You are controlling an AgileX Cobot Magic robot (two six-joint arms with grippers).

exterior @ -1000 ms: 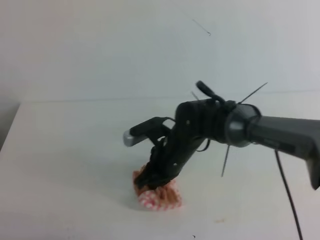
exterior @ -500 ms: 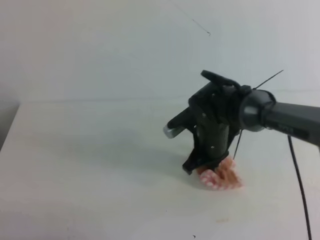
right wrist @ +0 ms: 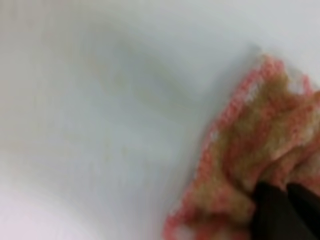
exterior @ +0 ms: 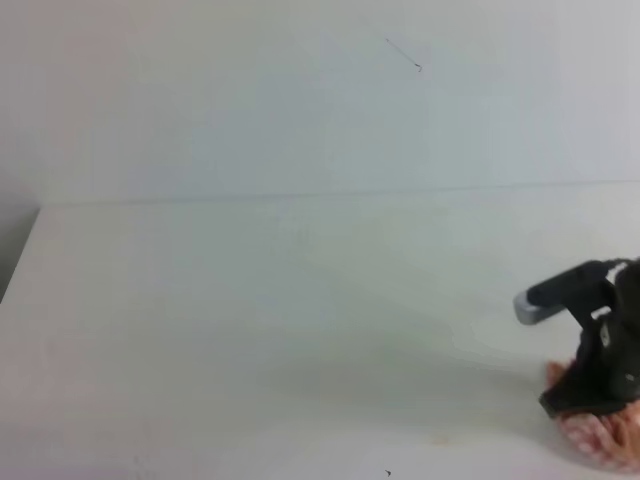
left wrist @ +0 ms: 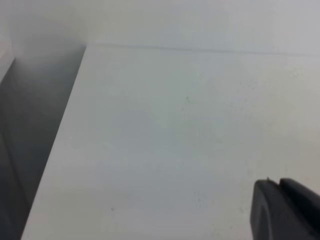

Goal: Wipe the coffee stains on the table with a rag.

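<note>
Hand (right wrist: 286,192) pinching rag (right wrist: 250,165) (red-white, tan-stained) at lower right; table (right wrist: 100,110) white, blurred.

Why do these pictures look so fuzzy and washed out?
The right wrist view is smeared, so the rag looks soft against the table; the exterior high view is hazy and pale, cutting off the right gripper at its edge; the left wrist view is soft, evenly lit.

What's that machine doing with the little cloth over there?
The right gripper is pinching a bunched red-and-white rag and pressing it on the white table near its right edge, wiping up coffee. The rag already carries brown patches, and no big stain shows on the table. The left gripper idles above bare tabletop.
</note>
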